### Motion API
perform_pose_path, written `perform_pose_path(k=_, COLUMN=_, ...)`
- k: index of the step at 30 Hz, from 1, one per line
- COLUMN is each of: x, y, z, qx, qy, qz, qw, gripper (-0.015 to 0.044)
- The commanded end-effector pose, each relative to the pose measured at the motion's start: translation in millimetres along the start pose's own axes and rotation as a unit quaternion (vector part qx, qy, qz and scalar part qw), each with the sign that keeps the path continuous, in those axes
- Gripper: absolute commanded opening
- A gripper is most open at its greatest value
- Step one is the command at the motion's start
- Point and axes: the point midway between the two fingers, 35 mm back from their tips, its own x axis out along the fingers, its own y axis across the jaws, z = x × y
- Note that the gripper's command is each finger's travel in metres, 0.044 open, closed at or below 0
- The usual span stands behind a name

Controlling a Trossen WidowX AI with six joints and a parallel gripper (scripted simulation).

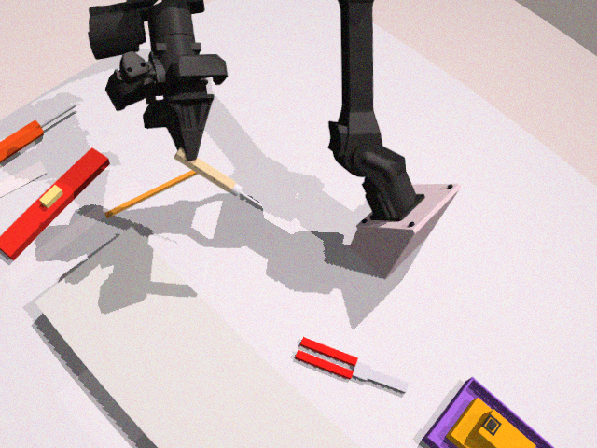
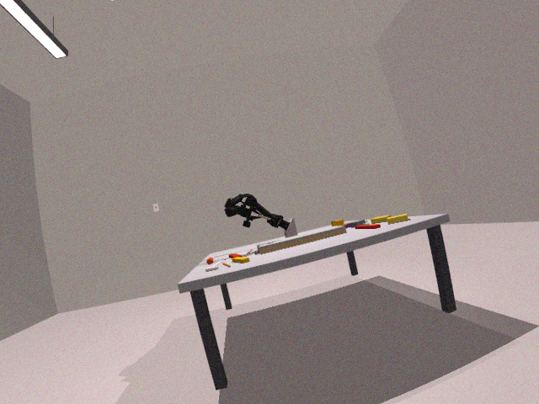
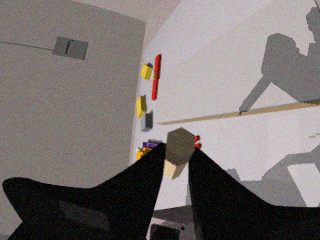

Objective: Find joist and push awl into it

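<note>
My gripper (image 1: pixel 186 155) (image 2: pixel 246 223) (image 3: pixel 178 151) is shut on the awl (image 1: pixel 212 175), gripping the top end of its tan wooden handle (image 3: pixel 178 152). The awl hangs tilted in the air, with its grey ferrule and dark spike slanting down to the right. It is held above the table behind the far end of the pale floor panel (image 1: pixel 168 347) (image 2: pixel 300 240). In the wrist view the panel's tan side (image 3: pixel 254 112) shows. The orange-yellow stud finder (image 1: pixel 484 427) lies in the purple tray (image 1: pixel 466 389) at the bottom right.
An orange pencil (image 1: pixel 149 192) lies just under the gripper. A red level (image 1: pixel 72 180) and an orange-handled screwdriver (image 1: pixel 19 137) lie at the left. A red-handled tool (image 1: pixel 339 358) lies right of the panel. The arm's base (image 1: pixel 405 226) stands at the right.
</note>
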Motion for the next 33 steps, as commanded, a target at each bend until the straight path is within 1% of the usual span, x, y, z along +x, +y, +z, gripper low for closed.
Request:
perform_pose_path(k=1, x=-6, y=4, z=9, qx=-0.078, qy=-0.025, qz=0.021, qw=0.996, gripper=0.0000)
perform_pose_path(k=8, x=-12, y=8, z=18, qx=-0.188, qy=-0.058, qz=0.041, qw=0.980, gripper=0.0000)
perform_pose_path(k=15, x=-19, y=11, z=28, qx=-0.296, qy=-0.096, qz=0.052, qw=0.949, gripper=0.0000)
perform_pose_path(k=22, x=-28, y=14, z=37, qx=-0.399, qy=-0.138, qz=0.054, qw=0.905, gripper=0.0000)
perform_pose_path(k=30, x=-38, y=17, z=47, qx=-0.510, qy=-0.187, qz=0.043, qw=0.838, gripper=0.0000)
perform_pose_path(k=31, x=-30, y=15, z=40, qx=-0.455, qy=-0.157, qz=0.052, qw=0.875, gripper=0.0000)
perform_pose_path(k=33, x=-25, y=17, z=40, qx=-0.454, qy=-0.152, qz=0.060, qw=0.876, gripper=0.0000)
